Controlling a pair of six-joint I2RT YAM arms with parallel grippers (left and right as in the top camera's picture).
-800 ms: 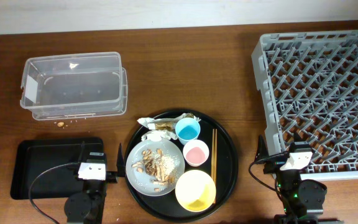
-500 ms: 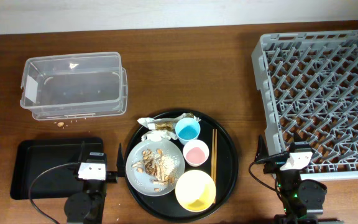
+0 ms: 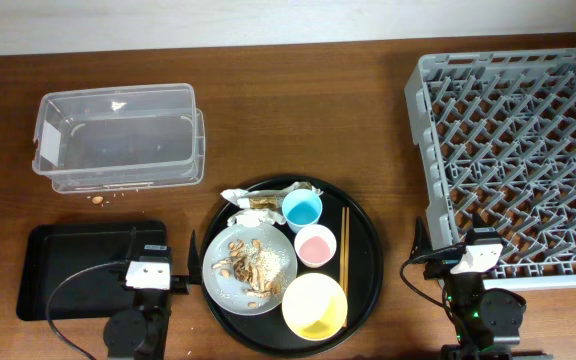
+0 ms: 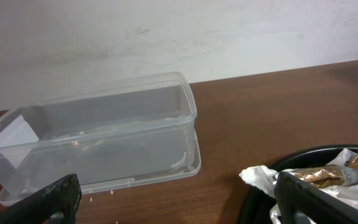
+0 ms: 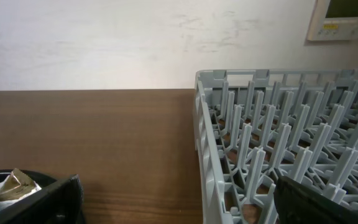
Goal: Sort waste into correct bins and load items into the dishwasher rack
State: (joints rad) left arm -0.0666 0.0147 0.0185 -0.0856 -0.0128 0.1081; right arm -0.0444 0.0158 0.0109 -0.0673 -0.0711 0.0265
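In the overhead view a large round black tray (image 3: 368, 250) holds the crumpled white-and-gold wrapper (image 3: 268, 197), a light-blue cup (image 3: 302, 208), a pink cup (image 3: 315, 245), a yellow bowl (image 3: 314, 305), wooden chopsticks (image 3: 344, 250) and a grey plate (image 3: 220, 285) with brown scraps and rice (image 3: 248, 262). The clear tub (image 3: 118, 135) stands at the back left and the black rectangular tray (image 3: 73, 270) at the front left. The grey rack (image 3: 518, 140) fills the right. My left gripper (image 3: 163, 247) is open and empty between the two trays. My right gripper (image 3: 450, 245) is open and empty at the rack's front left corner.
A few crumbs (image 3: 98, 199) lie on the table in front of the tub. The left wrist view shows the tub (image 4: 104, 137) and wrapper (image 4: 316, 177) ahead. The right wrist view shows the rack's wall (image 5: 207, 124) and bare wood to its left.
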